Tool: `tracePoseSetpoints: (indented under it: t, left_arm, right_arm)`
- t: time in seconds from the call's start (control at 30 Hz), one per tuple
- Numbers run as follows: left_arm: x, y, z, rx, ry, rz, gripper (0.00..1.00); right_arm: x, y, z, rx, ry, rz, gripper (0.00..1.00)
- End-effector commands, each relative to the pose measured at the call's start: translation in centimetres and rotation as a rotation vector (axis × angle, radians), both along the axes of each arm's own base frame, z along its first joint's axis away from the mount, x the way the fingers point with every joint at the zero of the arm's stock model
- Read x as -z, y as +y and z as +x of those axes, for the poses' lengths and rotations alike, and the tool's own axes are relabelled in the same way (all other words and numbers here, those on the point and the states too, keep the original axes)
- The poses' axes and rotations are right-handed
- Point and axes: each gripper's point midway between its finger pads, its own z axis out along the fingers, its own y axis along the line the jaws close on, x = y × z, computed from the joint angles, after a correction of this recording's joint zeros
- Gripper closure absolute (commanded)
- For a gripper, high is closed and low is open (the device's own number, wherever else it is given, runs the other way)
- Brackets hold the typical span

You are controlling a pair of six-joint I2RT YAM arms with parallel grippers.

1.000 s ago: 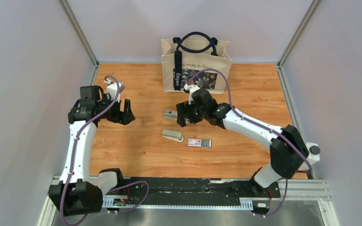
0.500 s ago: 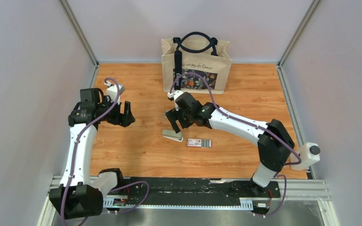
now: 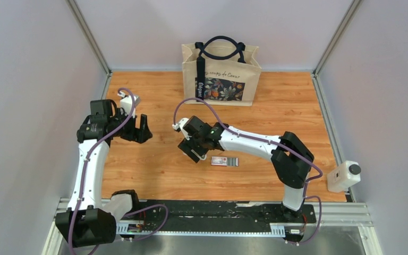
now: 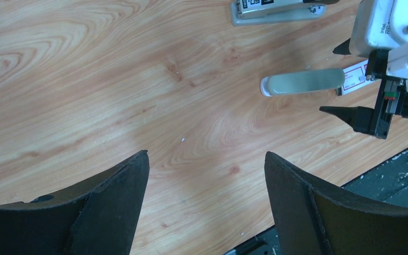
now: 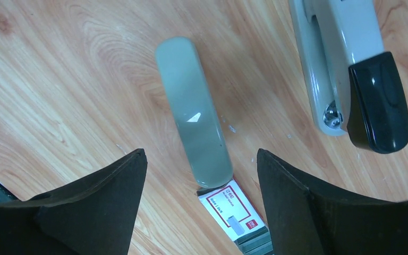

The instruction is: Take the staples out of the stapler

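In the right wrist view a small grey-green stapler point(image 5: 194, 106) lies flat on the wooden table, seen from above as a rounded bar. My right gripper point(image 5: 200, 154) is open above its near end, one finger on each side, not touching it. A larger grey stapler with a black rear end point(image 5: 350, 69) lies to the right. A white and red staple box point(image 5: 234, 210) lies just beyond the small stapler's end, also in the top view point(image 3: 224, 161). My left gripper point(image 4: 206, 155) is open and empty over bare wood, well left of both staplers point(image 4: 276, 10).
A printed tote bag point(image 3: 221, 74) stands at the back of the table. A white object with a dark cap point(image 3: 343, 176) sits at the right edge. Metal frame posts rise at the back corners. The black rail point(image 3: 207, 210) runs along the near edge.
My right arm has swung left and nearer, from over the larger stapler to over the small grey-green one. The left arm has barely moved.
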Motion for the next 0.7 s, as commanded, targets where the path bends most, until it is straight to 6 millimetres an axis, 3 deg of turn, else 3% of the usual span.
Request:
tracePoseSetpoints:
  t: [0.0,0.4,0.53,0.67]
  left_arm:
    - [0.0,0.1,0.0,-0.007,-0.007,-0.001,0.12]
    - [-0.2,-0.8,-0.6,0.041,-0.017,-0.034,0.12]
    - [-0.5,-1.2,-1.0,0.067,-0.025,-0.046,0.12]
    - [-0.6,-1.6,-1.2,0.086,-0.019,-0.071,0.12]
  right_arm:
    - [-1.0,1.4,0.3,-0.057,-0.038,0.002,0.22]
    - [0.5,2.0,1.1,-0.049,-0.05,-0.032,0.34]
    - [0.5,2.7,1.2,-0.04,-0.039,-0.022,0.47]
    - [0.0,3.2,1.3,-0.032,-0.038,-0.003,0.51]
